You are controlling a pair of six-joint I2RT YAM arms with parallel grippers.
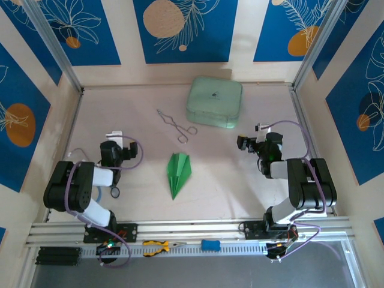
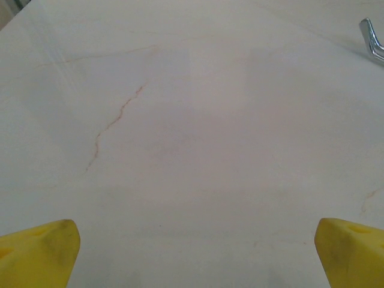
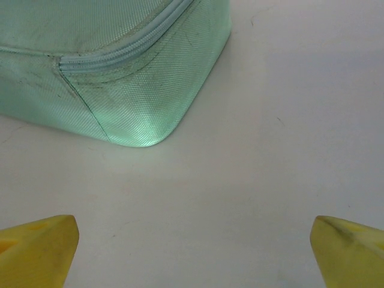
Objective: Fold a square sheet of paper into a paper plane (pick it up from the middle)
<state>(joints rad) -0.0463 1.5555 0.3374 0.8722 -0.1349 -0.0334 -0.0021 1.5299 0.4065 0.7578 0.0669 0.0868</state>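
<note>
"Top external view first. What's the room like from where you stand?"

"Cream walls hung with big blue panels (image 1: 180,27) painted with white leaves and orange discs, and aluminium posts (image 1: 57,51) at the corners. The pale matt table (image 1: 120,108) fills the floor of it. At the back sits a pale mint-green rounded zip case (image 1: 214,102), and well in front of it, mid-table between the two arms, lies the bright green folded paper plane (image 1: 178,173), flat, with its point towards the arms."

"And the hands?"

"The left gripper (image 2: 195,255) is spread wide over bare table, holding nothing. The right gripper (image 3: 193,252) is spread just as wide and empty, near a corner of the case."

"Anything you can't make out?"

"The case runs off the right wrist picture. The steel scissor-handled tongs (image 1: 176,126) show in the left wrist view as one shiny scrap at the edge. A thin reddish hairline (image 2: 114,123) crosses the tabletop there; crack or stain, I can't say."

"Any writing?"

"A small dark mark on the case lid, too small to read. Yellow-handled pliers (image 1: 157,246) and a small blue block (image 1: 210,245) lie on the front rail."
</note>
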